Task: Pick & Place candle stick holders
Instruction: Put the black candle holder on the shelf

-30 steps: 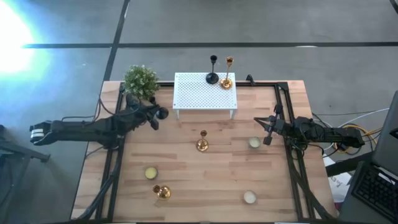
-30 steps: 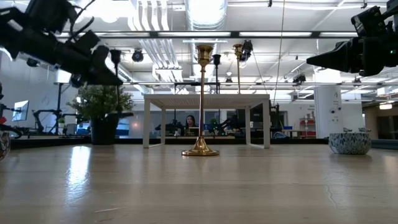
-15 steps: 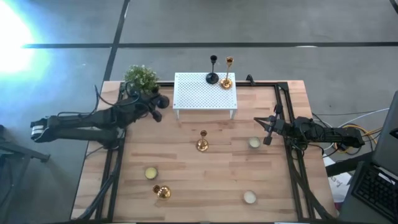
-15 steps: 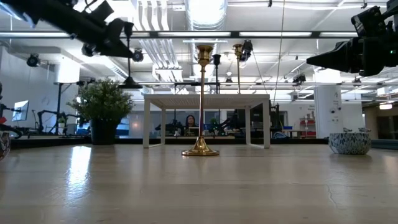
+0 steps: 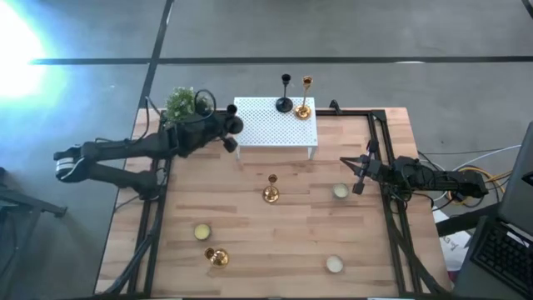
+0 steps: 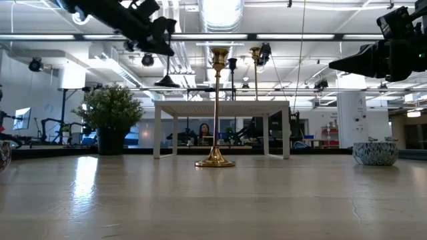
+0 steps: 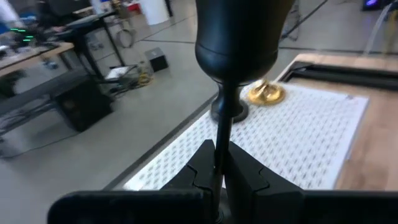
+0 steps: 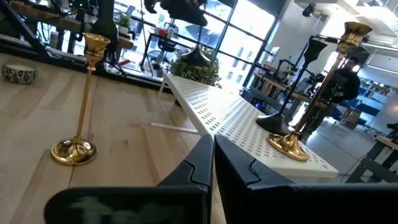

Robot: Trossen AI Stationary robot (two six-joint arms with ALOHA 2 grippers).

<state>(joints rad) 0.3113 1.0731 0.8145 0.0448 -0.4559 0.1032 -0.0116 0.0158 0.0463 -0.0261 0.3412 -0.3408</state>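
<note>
Left pincer [image 7: 219, 177] pinches a black holder [image 7: 236, 37] by its slim stem, carried above the rack's [image 5: 275, 125] left end. Rigid, smooth metal, probably light but top-heavy: grip mid-stem. Right pincer [image 5: 356, 172] hangs pressed together; a gold holder [image 5: 271, 190] stands mid-tabletop.

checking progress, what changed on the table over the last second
The left gripper, shut on a black candle stick holder, carried it from the potted plant toward the white rack. The right gripper and other holders stayed put.
</note>
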